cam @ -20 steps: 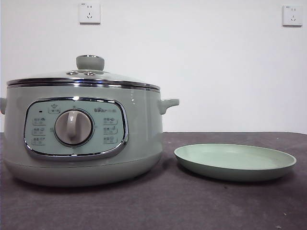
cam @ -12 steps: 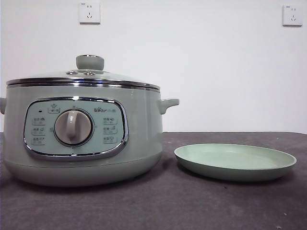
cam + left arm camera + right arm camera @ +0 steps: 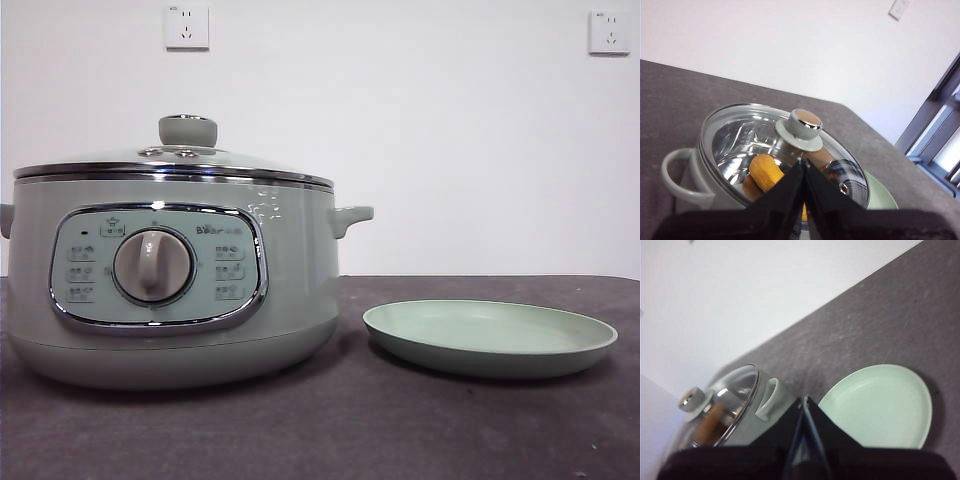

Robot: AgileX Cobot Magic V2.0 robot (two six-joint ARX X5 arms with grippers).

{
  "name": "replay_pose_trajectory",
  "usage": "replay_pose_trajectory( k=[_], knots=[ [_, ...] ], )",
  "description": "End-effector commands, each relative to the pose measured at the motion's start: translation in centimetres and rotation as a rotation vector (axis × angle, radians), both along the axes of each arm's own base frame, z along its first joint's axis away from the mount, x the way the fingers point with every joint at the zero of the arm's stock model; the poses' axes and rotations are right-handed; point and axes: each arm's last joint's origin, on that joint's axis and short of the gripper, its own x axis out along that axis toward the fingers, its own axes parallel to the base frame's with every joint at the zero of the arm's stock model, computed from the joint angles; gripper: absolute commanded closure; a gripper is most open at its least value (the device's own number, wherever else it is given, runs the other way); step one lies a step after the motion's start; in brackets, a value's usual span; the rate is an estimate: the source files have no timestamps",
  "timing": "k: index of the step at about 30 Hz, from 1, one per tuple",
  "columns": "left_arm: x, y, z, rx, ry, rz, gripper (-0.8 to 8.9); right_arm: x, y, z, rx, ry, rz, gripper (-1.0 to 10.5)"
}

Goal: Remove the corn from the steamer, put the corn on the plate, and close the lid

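Note:
The sage-green steamer [image 3: 170, 280] stands at the left of the dark table with its glass lid [image 3: 175, 160] on, knob [image 3: 188, 130] up. The empty pale green plate [image 3: 490, 338] lies to its right. In the left wrist view the yellow-orange corn [image 3: 765, 172] shows through the lid [image 3: 755, 135] inside the steamer [image 3: 685, 175]. My left gripper [image 3: 803, 161] is shut, raised off the near left side of the steamer. My right gripper [image 3: 804, 399] is shut, raised off the near side of the plate. No gripper shows in the front view.
Two wall sockets [image 3: 187, 27] sit on the white wall behind. A window frame [image 3: 935, 125] is off the table's far side in the left wrist view.

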Motion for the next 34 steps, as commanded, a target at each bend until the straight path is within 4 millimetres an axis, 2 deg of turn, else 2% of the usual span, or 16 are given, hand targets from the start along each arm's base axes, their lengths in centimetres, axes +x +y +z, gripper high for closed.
replay_pose_trajectory(
  k=[1, 9, 14, 16, 18, 20, 22, 24, 26, 27, 34],
  knots=[
    [0.2, 0.0, 1.7, 0.084, -0.018, -0.008, 8.22, 0.1, 0.0, 2.5, -0.166, -0.072, 0.023, 9.6],
    [1.5, 0.0, 6.5, 0.239, 0.019, -0.046, 8.21, 1.3, 0.1, 8.9, -0.346, -0.096, 0.059, 9.5],
    [2.4, 0.0, 8.7, 0.314, 0.074, -0.075, 8.17, 2.2, 0.2, 11.3, -0.443, -0.05, 0.102, 9.5],
    [2.8, 0.0, 9.3, 0.328, 0.101, -0.085, 8.13, 2.5, 0.3, 11.9, -0.476, -0.027, 0.171, 9.5],
    [3.2, 0.0, 9.9, 0.332, 0.126, -0.093, 7.99, 3.0, 0.6, 12.3, -0.479, 0.004, 0.256, 9.4],
    [3.7, -0.1, 10.4, 0.331, 0.137, -0.1, 6.87, 3.6, 0.8, 12.4, -0.471, 0.036, 0.319, 9.1],
    [4.1, -0.1, 10.7, 0.331, 0.143, -0.107, 5.31, 4.3, 0.9, 12.3, -0.458, 0.069, 0.362, 7.8],
    [4.6, -0.2, 11.0, 0.331, 0.154, -0.115, 4.34, 5.1, 1.0, 12.0, -0.452, 0.098, 0.375, 6.0],
    [5.2, -0.3, 11.1, 0.33, 0.167, -0.127, 4.04, 5.9, 1.0, 11.6, -0.441, 0.138, 0.371, 4.5],
    [5.6, -0.4, 11.1, 0.331, 0.174, -0.132, 4.05, 6.2, 1.1, 11.4, -0.427, 0.159, 0.371, 4.3],
    [9.7, -1.7, 10.1, 0.309, 0.222, -0.192, 4.05, 7.5, 1.2, 10.7, -0.4, 0.223, 0.374, 4.4]
  ],
)
